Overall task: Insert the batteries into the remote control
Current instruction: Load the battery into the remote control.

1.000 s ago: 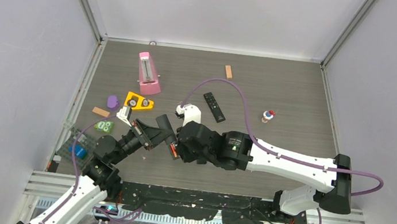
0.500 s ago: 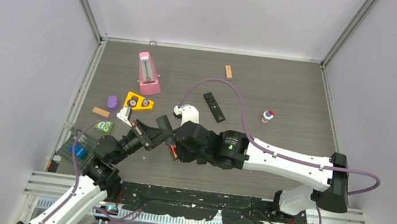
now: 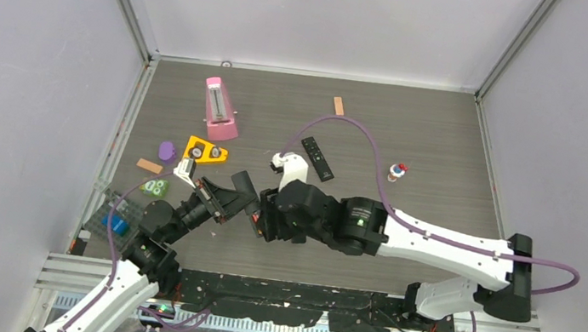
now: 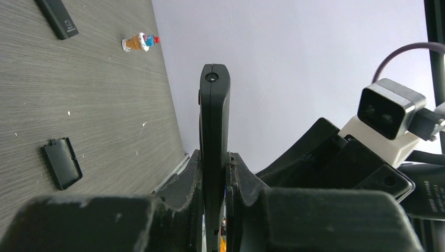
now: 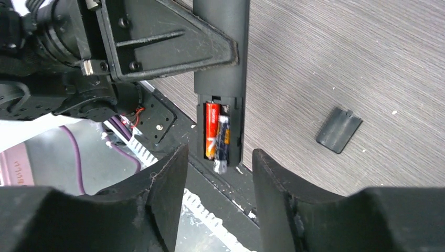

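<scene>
From above, the left gripper [image 3: 226, 197] is clamped on the remote control [image 3: 245, 184] and holds it up off the table, I'd say to keep its back steady and offered to the other arm; the right gripper [image 3: 265, 219] sits right at the remote's near end, though this view doesn't show how its fingers stand. Through the left wrist camera the remote is seen edge-on, pinched tight between the 2 fingers and running straight out from them, while its battery cover [image 4: 62, 163] lies loose on the wood and a second remote [image 4: 56, 18] lies well apart. Through the right wrist camera the fingers are spread wide and carry nothing, straddling the open compartment where the 2 batteries [image 5: 216, 134] lie side by side, long axes along the remote's length; the red one looks seated, while the darker one pokes past the compartment's end toward the camera, so I judge it needs pushing home
</scene>
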`<state>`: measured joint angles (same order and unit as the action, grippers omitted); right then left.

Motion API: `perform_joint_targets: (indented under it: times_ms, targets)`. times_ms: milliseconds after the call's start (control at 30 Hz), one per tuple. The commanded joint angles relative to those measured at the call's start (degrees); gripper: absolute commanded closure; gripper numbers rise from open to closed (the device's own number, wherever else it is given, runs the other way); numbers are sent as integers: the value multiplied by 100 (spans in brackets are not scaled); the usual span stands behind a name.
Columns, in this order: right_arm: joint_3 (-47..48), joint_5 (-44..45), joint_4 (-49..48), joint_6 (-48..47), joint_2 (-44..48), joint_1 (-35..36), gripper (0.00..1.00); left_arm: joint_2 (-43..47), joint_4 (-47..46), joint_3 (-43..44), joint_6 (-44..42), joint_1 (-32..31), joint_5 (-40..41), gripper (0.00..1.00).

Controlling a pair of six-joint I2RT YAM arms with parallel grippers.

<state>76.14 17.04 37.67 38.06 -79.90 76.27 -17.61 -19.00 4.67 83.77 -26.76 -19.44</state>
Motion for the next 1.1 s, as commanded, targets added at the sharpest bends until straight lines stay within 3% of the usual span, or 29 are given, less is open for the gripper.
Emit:
perform_joint_targets:
  times_ms: [0,333,433,567,1067]
  targets:
    - [-494,-57,-756,442,785,-130,42,38,-290,1,127,-13,63,100]
    - [-2419,-384,-2682,525,2077,-244,40,155,-295,-103,901,-14,298,100]
    - [-2387,-452,-2696,444,2019,-244,51,215,-235,-115,1038,-13,324,100]
    - [-2289,-525,-2657,425,1830,-248,57,350,-110,-124,1132,-13,401,100]
    - [-2136,-523,-2668,439,1554,-244,58,548,92,-174,1116,-6,434,100]
